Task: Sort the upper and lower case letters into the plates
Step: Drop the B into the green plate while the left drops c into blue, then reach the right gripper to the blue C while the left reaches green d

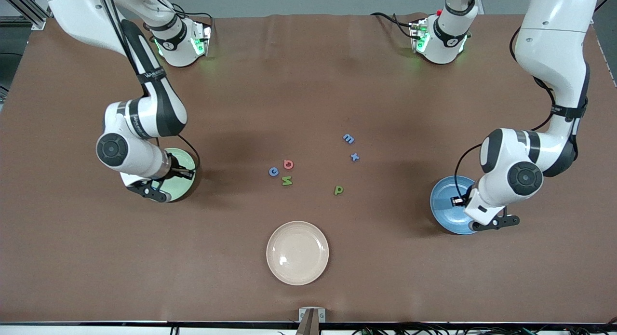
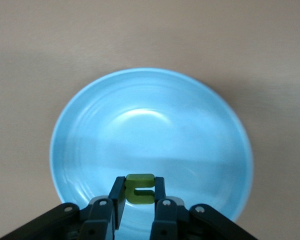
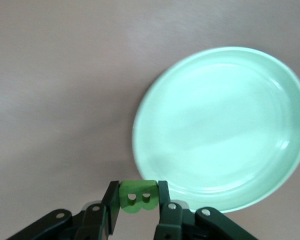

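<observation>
Left gripper [image 2: 139, 192]: clamped on a small green letter n [image 2: 140, 189], held over the blue plate [image 2: 90, 130]; in the left wrist view the letter hung above the plate's floor just inside the rim.
Right gripper [image 3: 138, 197]: clamped on a green letter B [image 3: 138, 196], held at the edge of the light green plate [image 3: 220, 125]; in the right wrist view the letter sat just outside the rim, over the brown surface [image 3: 55, 75].
Key relation: judged from the wrist views, the n was already above its plate, while the B needed a short carry inward toward the plate's middle before release.
Arm pose: in the front view the right arm came down from the upper left of the frame with its wrist bent over the green plate [image 1: 185, 157] at centre left; the left arm came down from the upper right, wrist bent over the blue plate [image 1: 446, 200] at lower right.
Letters on the surface: blue m [image 1: 348, 139], blue x [image 1: 355, 156], red round letter [image 1: 288, 164], blue C [image 1: 274, 171], green N [image 1: 287, 181] and green p [image 1: 339, 190], loose in the middle of the frame, between the two plates.
Cream plate [image 1: 297, 252]: lower centre, holding nothing.
Risk, as a judgement: opening now could drop the B on the rim or the surface.
</observation>
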You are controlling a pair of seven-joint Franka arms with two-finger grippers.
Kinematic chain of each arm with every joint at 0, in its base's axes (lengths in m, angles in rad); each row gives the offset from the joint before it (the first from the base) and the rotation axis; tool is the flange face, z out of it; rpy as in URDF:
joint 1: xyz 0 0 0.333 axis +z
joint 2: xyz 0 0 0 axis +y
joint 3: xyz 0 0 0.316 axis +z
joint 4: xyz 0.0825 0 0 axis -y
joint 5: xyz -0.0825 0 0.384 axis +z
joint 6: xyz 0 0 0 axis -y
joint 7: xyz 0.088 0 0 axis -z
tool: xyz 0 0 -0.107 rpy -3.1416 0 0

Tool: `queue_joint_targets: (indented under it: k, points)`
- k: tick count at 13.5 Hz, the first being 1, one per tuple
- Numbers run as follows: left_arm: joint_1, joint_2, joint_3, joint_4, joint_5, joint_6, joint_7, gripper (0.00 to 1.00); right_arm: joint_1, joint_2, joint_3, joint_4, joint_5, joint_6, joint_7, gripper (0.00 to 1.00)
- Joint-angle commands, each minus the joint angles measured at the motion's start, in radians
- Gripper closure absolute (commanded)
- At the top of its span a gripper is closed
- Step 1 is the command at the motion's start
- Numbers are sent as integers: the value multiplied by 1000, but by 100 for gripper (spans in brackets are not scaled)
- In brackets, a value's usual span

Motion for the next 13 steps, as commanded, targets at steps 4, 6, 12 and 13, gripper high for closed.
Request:
queue_joint_targets:
  k: [4,6,12,13]
  points:
    - [12,-5,-32,-13,15,9,-22,0,-92,-98,22,-297,-19,278,-144,99]
    - [9,-11,-95,-3,7,6,-102,0,-94,-95,22,-311,-19,290,-144,99]
    - [-225,69,-160,130,10,9,-605,0,-109,-58,22,-321,-19,329,-145,10]
    - [-256,98,-160,157,10,12,-663,1,-109,-58,22,-318,-19,329,-144,0]
